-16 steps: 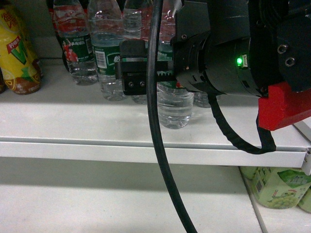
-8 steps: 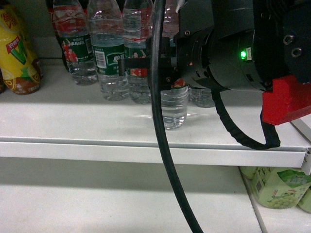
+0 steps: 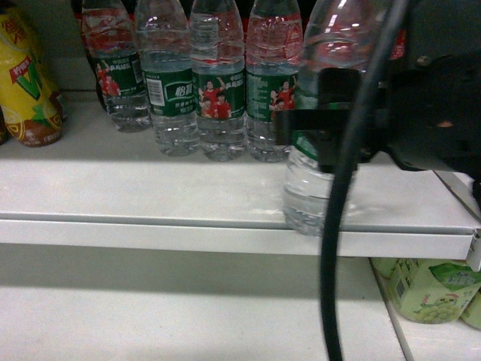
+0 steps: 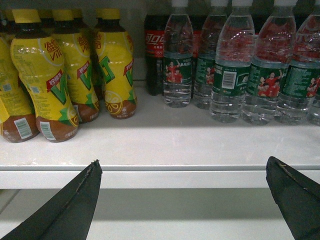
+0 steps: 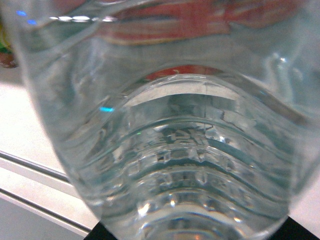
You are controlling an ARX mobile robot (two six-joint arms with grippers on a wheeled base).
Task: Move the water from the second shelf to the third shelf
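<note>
Clear-plastic water bottle (image 3: 325, 113): clamped in right claw (image 3: 319, 124), at shelf (image 3: 150, 195) edge.
Left claw (image 4: 182, 200): spread, empty.
Risk: slipping from grip; bumping neighbouring bottles (image 3: 218, 83).

The setting is a retail shop, specifically a drinks aisle. Evidence: white metal shelving (image 4: 165, 145) arranged in tiers, each with a flat front lip, carries the same products repeated in rows with labels facing outward. In the left wrist view, yellow drink bottles (image 4: 75, 70) stand grouped at 9 o'clock, dark cola bottles (image 4: 154, 47) at 12 o'clock, and water bottles (image 4: 260, 70) with green labels at 2 o'clock. Barcodes are visible on several labels. In the head view, pale green drink bottles (image 3: 425, 289) occupy the lower tier at 4 o'clock. Stock sits several bottles deep behind the front row.
</note>
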